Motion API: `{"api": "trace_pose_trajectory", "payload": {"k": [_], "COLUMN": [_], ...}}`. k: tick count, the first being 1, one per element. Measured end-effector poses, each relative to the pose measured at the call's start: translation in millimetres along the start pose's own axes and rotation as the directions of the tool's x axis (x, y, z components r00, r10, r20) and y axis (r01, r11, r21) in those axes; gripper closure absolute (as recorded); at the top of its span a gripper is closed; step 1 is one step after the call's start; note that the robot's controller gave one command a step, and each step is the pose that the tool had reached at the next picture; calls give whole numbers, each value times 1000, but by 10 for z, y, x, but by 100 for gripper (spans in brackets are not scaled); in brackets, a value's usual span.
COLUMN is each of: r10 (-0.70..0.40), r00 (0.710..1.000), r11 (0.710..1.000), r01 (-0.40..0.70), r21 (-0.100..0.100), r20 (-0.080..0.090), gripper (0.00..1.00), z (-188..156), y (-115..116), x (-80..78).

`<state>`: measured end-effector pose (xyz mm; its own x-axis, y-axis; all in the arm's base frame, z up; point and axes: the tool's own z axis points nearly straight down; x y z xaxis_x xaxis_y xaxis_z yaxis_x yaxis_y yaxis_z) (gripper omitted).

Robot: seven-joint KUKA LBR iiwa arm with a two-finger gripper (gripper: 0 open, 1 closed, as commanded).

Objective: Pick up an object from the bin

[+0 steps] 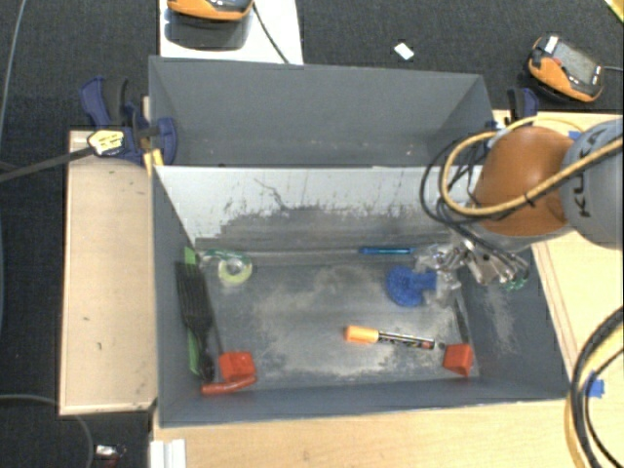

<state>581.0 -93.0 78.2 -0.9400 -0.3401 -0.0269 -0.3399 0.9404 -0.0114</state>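
Note:
My gripper [450, 262] hangs low at the right side of the bin, close to the right wall. Just to its left, touching or nearly touching it, lies a crumpled blue thing [405, 287] on the bin floor. A thin blue pen [386, 252] rests along the back wall, left of the gripper. In front of it lies a black marker with an orange cap [388, 337]. A small red block [458, 359] sits in the front right corner, below the gripper.
Along the left wall lie a long black and green tool [195, 312], a red piece [231, 370] at its front end and a small pale tape roll [234, 270]. The arm with its orange cover and cables comes in over the right rim.

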Motion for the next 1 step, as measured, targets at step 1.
{"api": "trace_pose_trajectory", "payload": {"k": [1], "r10": [1], "r00": [1000], "r11": [1000], "r01": [-1], "r21": [0], "r20": [0], "gripper": [100], "z": [-2], "y": [1], "x": [1]}}
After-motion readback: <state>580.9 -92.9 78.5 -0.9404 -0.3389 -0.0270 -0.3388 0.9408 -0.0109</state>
